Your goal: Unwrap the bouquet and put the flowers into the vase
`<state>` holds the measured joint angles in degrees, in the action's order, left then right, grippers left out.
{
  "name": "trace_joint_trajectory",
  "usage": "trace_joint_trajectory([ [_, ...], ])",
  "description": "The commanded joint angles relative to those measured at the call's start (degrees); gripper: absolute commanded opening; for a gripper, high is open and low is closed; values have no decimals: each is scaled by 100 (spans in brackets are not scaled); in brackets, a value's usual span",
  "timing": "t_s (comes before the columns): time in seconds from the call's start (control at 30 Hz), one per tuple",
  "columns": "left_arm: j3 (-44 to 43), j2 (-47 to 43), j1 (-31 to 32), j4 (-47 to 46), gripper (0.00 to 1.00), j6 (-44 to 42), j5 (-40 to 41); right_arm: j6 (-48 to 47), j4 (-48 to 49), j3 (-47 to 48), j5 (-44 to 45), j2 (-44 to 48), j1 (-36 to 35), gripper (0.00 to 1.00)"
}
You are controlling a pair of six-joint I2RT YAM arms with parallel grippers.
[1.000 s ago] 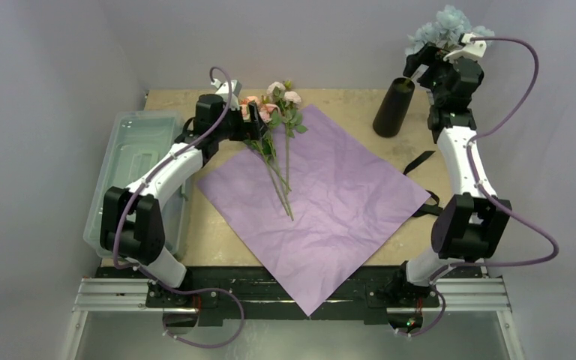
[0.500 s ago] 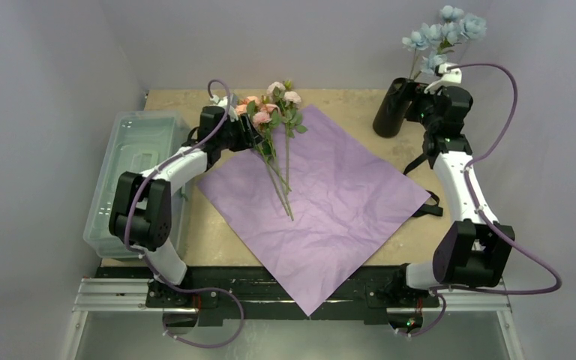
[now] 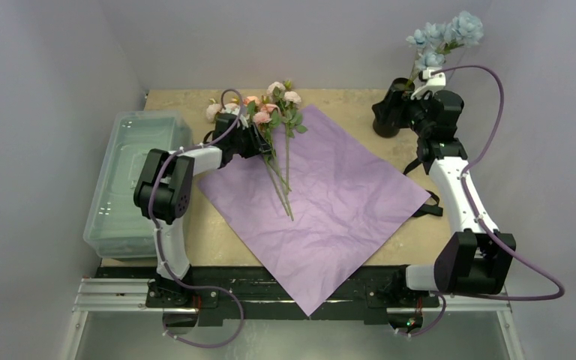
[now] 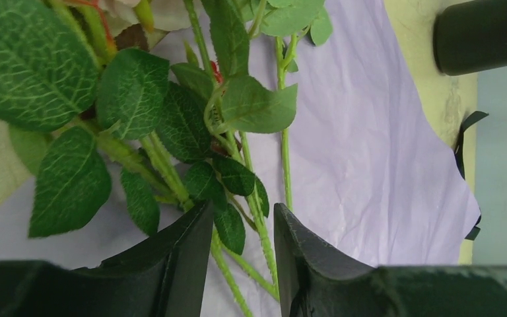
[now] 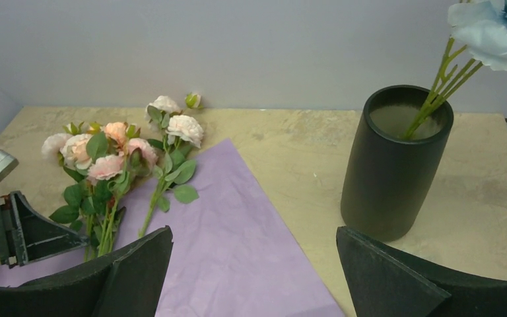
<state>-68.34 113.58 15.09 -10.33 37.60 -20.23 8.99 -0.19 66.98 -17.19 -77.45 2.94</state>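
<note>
- Since a second ago — the left gripper (image 3: 253, 142) has narrowed and slid in over the rose stems. The right gripper (image 3: 409, 112) has come down from above the vase (image 3: 382, 124), and the pale blue blooms (image 3: 446, 34) now stand in it.
- Top view: pink and peach roses (image 3: 268, 106) lie on the lilac paper (image 3: 330, 195), heads at its far-left edge, stems trailing toward its middle. The vase is at the far right corner of the table (image 3: 210, 236), with the right gripper just beside it. A clear bin (image 3: 124, 176) lies along the left edge, and a black ribbon (image 3: 418, 161) is near the paper's right corner.
- Left wrist view: fingers (image 4: 178, 264) half closed with a gap left — green stems and leaves run between them, paper shows through, and no pinch is visible.
- Right wrist view: fingers (image 5: 132, 271) spread wide, holding nothing. The vase stands upright ahead, toward the right finger, with the blue blooms' stems leaning inside it. The roses lie at far left, the left gripper at their stems.
</note>
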Motion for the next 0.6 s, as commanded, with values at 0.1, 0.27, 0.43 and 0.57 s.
trace_joint_trajectory([
  [0.1, -415, 390, 143, -639, 36, 346, -300, -166, -195, 85, -233, 160, -72, 98],
  [0.27, -540, 590, 143, -628, 36, 402, -285, -157, -218, 141, -235, 122, -74, 98],
  [0.43, -726, 862, 178, -703, 28, 522, -476, -107, -236, 250, -300, 36, -74, 98],
  [0.57, -709, 791, 165, -750, 21, 659, -592, -96, -228, 335, -302, -64, -74, 98],
])
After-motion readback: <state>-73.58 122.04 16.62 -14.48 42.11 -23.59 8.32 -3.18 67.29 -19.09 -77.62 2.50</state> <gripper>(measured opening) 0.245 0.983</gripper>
